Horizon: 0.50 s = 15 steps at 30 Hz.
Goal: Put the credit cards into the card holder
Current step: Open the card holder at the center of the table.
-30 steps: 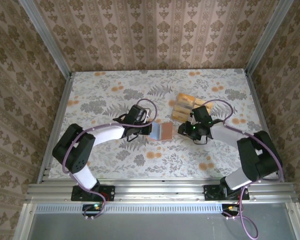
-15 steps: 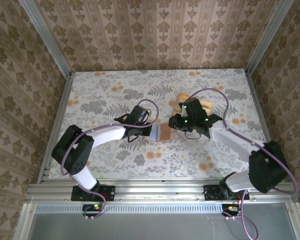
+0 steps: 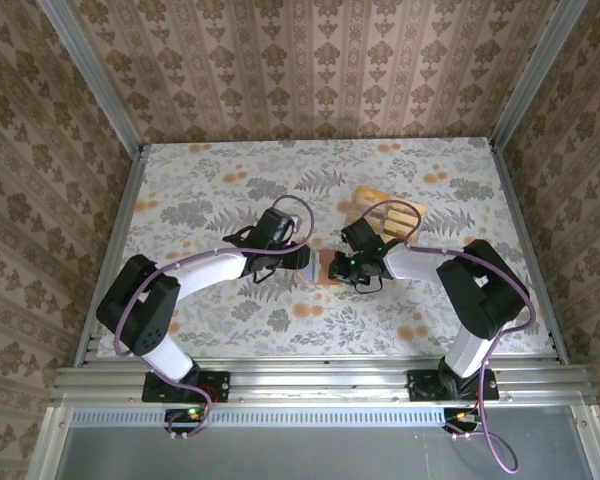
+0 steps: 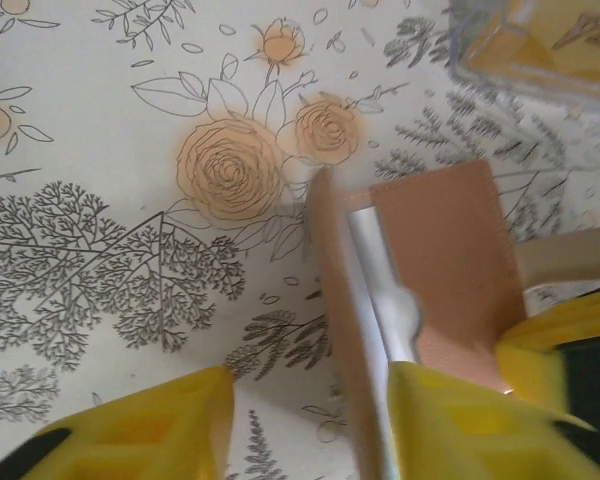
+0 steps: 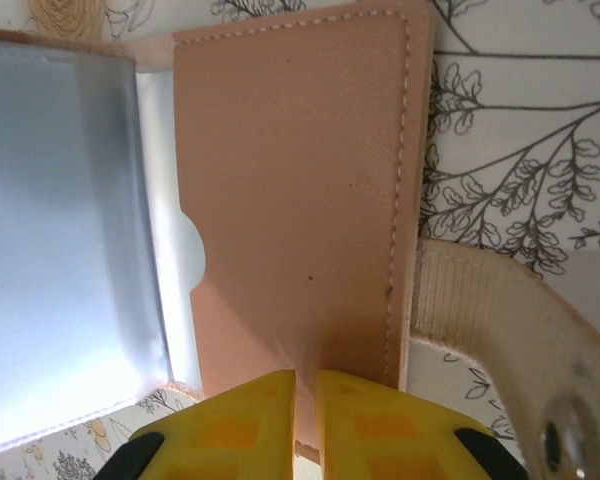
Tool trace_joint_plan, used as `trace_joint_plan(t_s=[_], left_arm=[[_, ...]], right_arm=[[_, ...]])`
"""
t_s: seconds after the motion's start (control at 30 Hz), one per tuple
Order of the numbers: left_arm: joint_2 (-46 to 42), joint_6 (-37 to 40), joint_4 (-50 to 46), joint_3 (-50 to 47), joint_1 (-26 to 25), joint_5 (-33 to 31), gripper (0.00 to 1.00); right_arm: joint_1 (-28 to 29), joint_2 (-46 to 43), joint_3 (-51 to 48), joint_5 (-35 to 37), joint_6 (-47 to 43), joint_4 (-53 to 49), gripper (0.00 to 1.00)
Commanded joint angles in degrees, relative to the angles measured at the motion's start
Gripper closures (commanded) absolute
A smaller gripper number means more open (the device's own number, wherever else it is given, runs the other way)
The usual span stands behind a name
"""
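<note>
The left gripper stood open, with the raised cover of the card holder loose between its fingers, so the cover could fall shut over the clear sleeve. The right gripper, nearly closed, seemed to pinch the pocket panel by its thin edge, a grip that might slip. The credit cards waited in a clear tray just beyond. A floral cloth covered the table, and damask wallpaper lined the booth.

I see card holder: terracotta, stitched, lying open flat mid-desk, clear sleeve on left | credit cards: tan-yellow, clustered just far-right of it
</note>
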Motion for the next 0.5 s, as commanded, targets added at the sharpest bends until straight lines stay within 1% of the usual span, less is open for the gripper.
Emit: trace_joint_plan(t_s=[0.0, 0.1, 0.17, 0.3, 0.47], left_arm=[[-2.16, -2.56, 5.04, -2.48, 1.98, 4.86, 0.51], [-2.04, -5.28, 8.79, -4.44, 4.02, 8.19, 0.51], [-1.92, -6.16, 10.37, -5.31, 4.86, 9.16, 0.53], [-1.95, -6.48, 11.31, -5.77, 5.32, 9.69, 0.54], [-2.19, -6.48, 11.79, -5.76, 5.46, 10.06, 0.52]], right_arm=[[-0.12, 1.68, -1.35, 1.87, 0.82, 1.58, 0.86], [-0.26, 2.09, -1.77, 1.95, 0.82, 1.93, 0.87], [-0.26, 2.37, -1.93, 1.93, 0.81, 2.02, 0.87], [-0.26, 2.55, -2.32, 2.01, 0.95, 2.29, 0.86], [-0.43, 2.79, -2.6, 2.23, 0.98, 2.38, 0.87]])
